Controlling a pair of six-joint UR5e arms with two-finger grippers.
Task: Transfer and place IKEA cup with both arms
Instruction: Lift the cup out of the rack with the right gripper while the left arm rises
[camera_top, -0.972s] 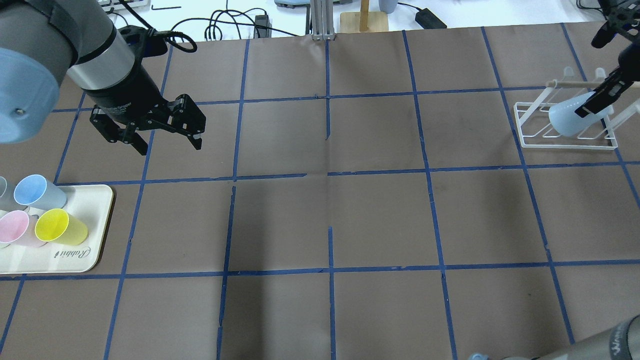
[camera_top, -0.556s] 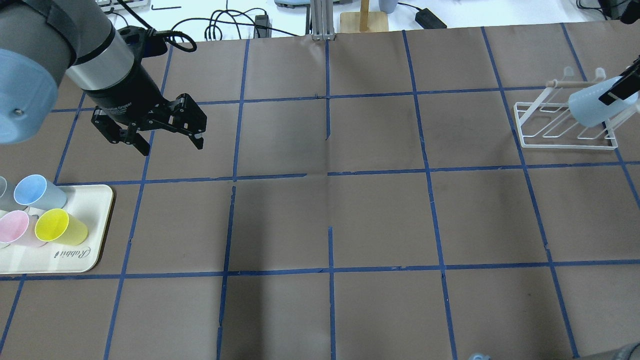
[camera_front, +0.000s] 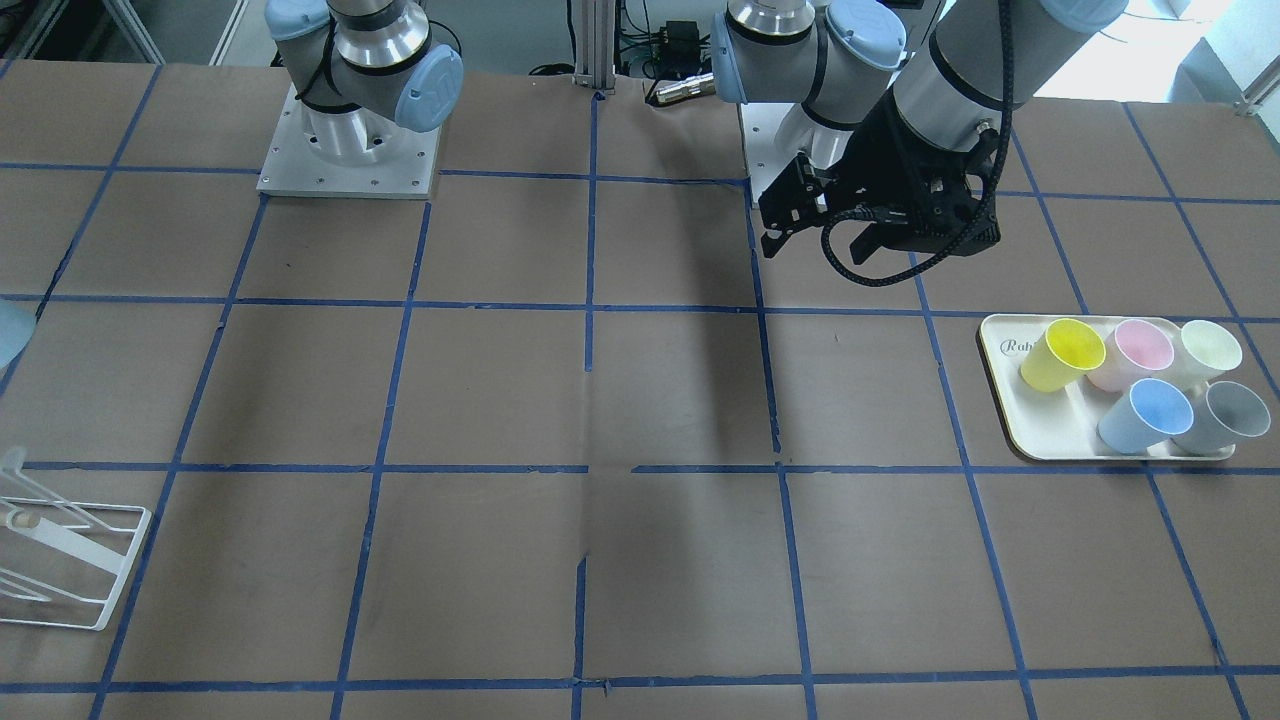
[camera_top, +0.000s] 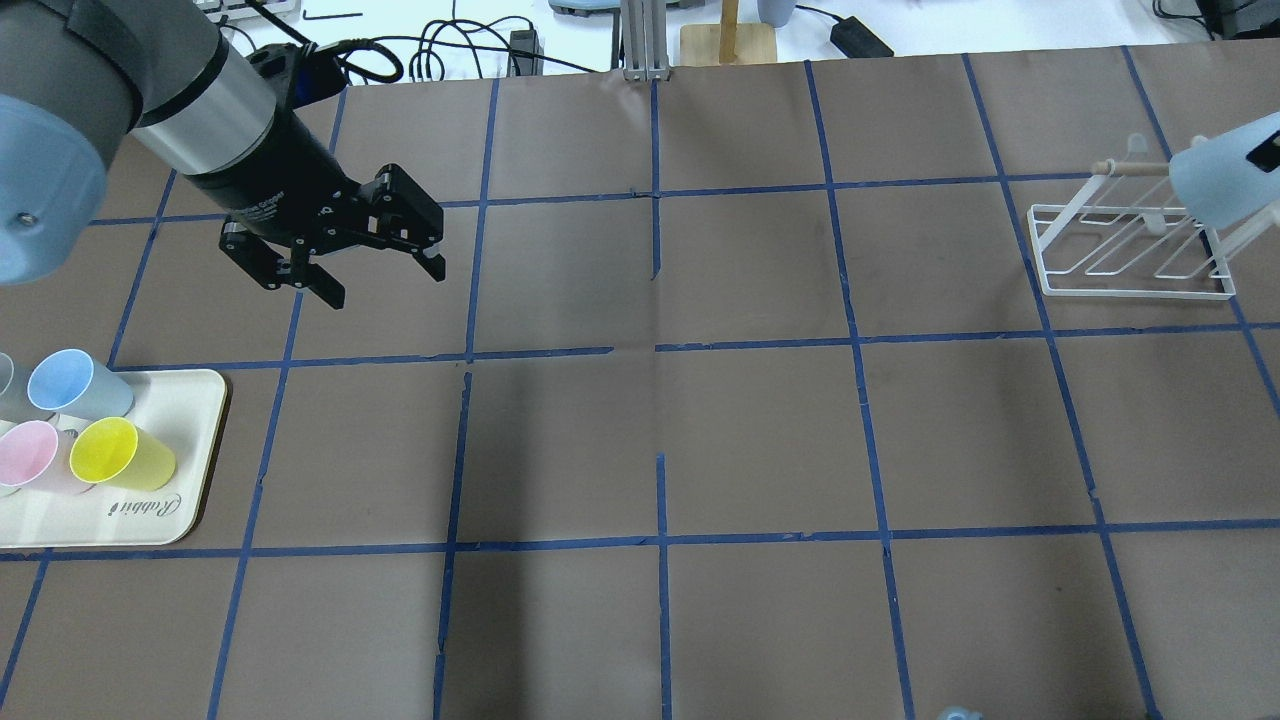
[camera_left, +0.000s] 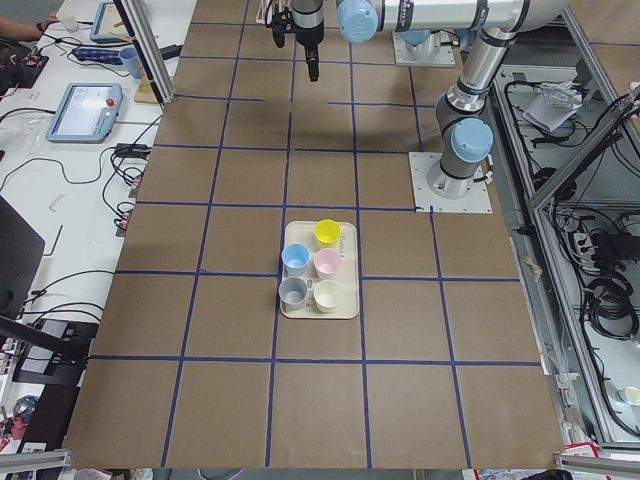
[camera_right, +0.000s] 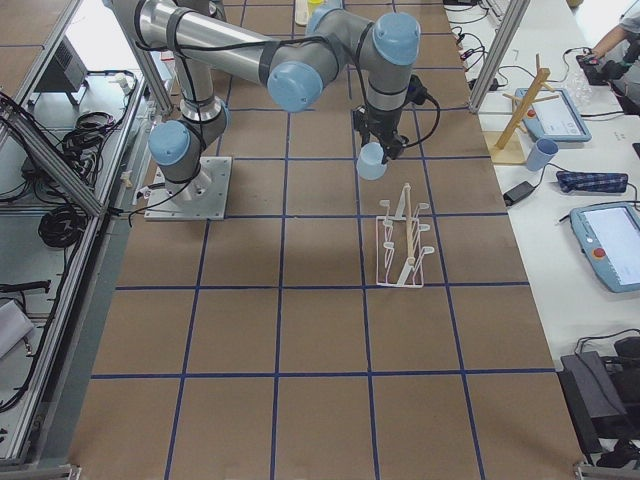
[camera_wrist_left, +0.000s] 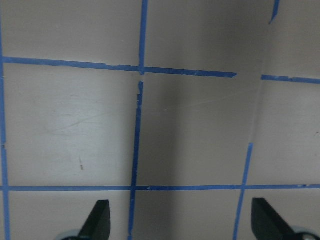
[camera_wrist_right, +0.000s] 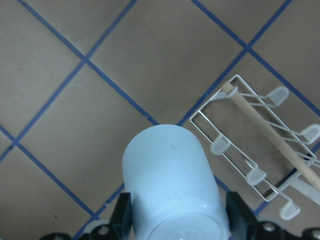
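The pale-blue IKEA cup (camera_wrist_right: 170, 180) is held in my right gripper (camera_wrist_right: 180, 220), whose fingers (camera_wrist_right: 122, 212) press on its two sides. In the overhead view the cup (camera_top: 1220, 180) hangs at the right edge, above the far end of the white wire rack (camera_top: 1130, 262). In the exterior right view the cup (camera_right: 372, 161) hangs under the gripper, clear of the rack (camera_right: 404, 245). My left gripper (camera_top: 383, 284) is open and empty, above the table's far left; it also shows in the front view (camera_front: 815, 250) and the left wrist view (camera_wrist_left: 182, 225).
A cream tray (camera_top: 170, 500) at the left edge holds a blue twin cup (camera_top: 75, 385), a yellow cup (camera_top: 120, 452), a pink cup (camera_top: 30, 455) and a grey cup (camera_front: 1220, 415). Blue tape lines cross the brown table. Cables lie beyond the far edge.
My right gripper has lifted the cup up and away from the rack, toward the overhead view's right edge. My left gripper has shifted a little to the right, still open.
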